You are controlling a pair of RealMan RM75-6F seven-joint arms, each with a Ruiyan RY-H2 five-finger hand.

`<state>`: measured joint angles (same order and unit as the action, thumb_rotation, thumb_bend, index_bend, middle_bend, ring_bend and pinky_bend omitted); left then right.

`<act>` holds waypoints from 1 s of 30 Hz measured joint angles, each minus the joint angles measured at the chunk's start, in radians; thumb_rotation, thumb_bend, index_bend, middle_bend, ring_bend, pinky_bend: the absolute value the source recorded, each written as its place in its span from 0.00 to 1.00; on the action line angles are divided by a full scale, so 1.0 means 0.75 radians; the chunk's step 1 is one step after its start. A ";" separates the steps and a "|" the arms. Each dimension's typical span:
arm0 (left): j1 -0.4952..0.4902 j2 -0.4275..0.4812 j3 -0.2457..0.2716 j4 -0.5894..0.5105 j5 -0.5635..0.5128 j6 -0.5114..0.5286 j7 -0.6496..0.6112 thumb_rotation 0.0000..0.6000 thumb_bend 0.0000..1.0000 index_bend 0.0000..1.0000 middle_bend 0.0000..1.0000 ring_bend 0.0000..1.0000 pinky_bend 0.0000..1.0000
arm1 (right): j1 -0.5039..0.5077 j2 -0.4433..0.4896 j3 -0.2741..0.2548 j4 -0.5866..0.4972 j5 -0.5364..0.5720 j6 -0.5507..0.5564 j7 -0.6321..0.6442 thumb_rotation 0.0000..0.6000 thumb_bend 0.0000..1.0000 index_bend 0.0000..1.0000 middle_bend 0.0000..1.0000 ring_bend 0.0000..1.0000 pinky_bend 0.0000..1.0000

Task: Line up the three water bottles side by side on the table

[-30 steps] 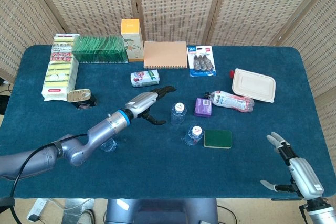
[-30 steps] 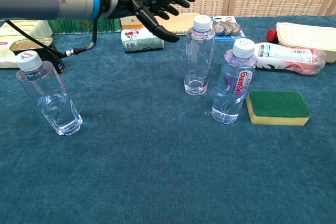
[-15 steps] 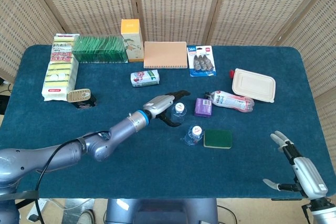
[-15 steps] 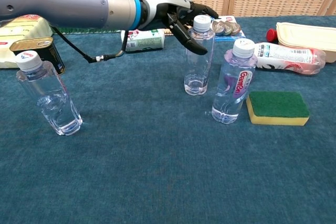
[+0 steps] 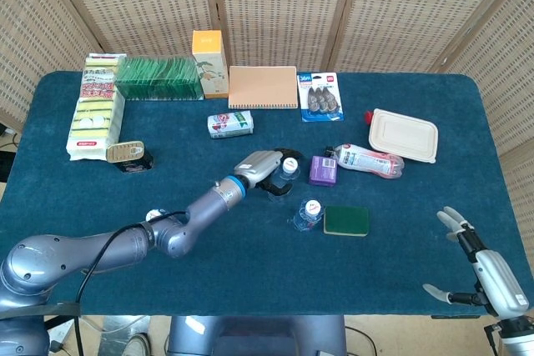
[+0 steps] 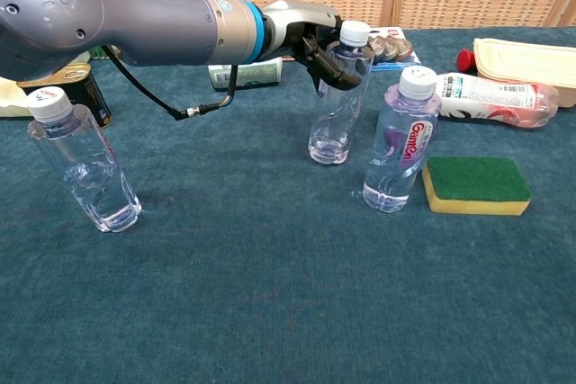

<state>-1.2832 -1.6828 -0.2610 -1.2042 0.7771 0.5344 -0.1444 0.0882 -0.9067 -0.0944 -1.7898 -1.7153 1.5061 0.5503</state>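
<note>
Clear middle bottle (image 6: pixel 337 96) is in your left hand (image 6: pixel 310 38), fingers wrapped round its upper part, and it's tilted with the cap leaning right, base on the blue table (image 6: pixel 270 294). Purple-label bottle (image 6: pixel 398 141) stands just beside it, next to a sponge (image 6: pixel 474 184). Third bottle (image 6: pixel 81 164) sits well apart on the left. Your right hand (image 5: pixel 491 277) hangs off the table edge, fingers spread, holding nothing.

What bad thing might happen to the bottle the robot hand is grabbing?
The left hand grips the clear empty bottle with the white cap near its top, and the bottle leans. It might tip over or slip out. The purple-labelled bottle stands close beside it, so a swing could knock that one onto the green and yellow sponge.
</note>
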 measured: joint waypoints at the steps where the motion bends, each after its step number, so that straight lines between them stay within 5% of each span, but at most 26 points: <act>1: -0.003 -0.003 0.002 -0.002 -0.019 0.015 0.021 1.00 0.57 0.36 0.33 0.24 0.44 | -0.001 0.001 0.001 0.002 0.000 0.002 0.004 1.00 0.00 0.03 0.02 0.06 0.21; 11: 0.042 0.068 0.005 -0.143 -0.048 0.100 0.097 1.00 0.57 0.37 0.33 0.25 0.44 | -0.003 0.000 0.001 -0.002 -0.006 -0.003 -0.010 1.00 0.00 0.03 0.02 0.06 0.21; 21: 0.249 0.364 0.034 -0.439 0.234 0.126 -0.004 1.00 0.55 0.37 0.33 0.25 0.44 | -0.010 -0.006 -0.004 -0.027 -0.030 0.002 -0.064 1.00 0.00 0.03 0.02 0.07 0.21; 30: 0.342 0.412 0.045 -0.556 0.477 0.100 -0.171 1.00 0.55 0.37 0.33 0.25 0.44 | -0.011 -0.012 -0.009 -0.047 -0.046 -0.003 -0.104 1.00 0.00 0.03 0.02 0.07 0.21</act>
<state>-1.0265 -1.3738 -0.2275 -1.6215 1.1349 0.6092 -0.2724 0.0800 -0.9160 -0.1008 -1.8253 -1.7502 1.5042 0.4724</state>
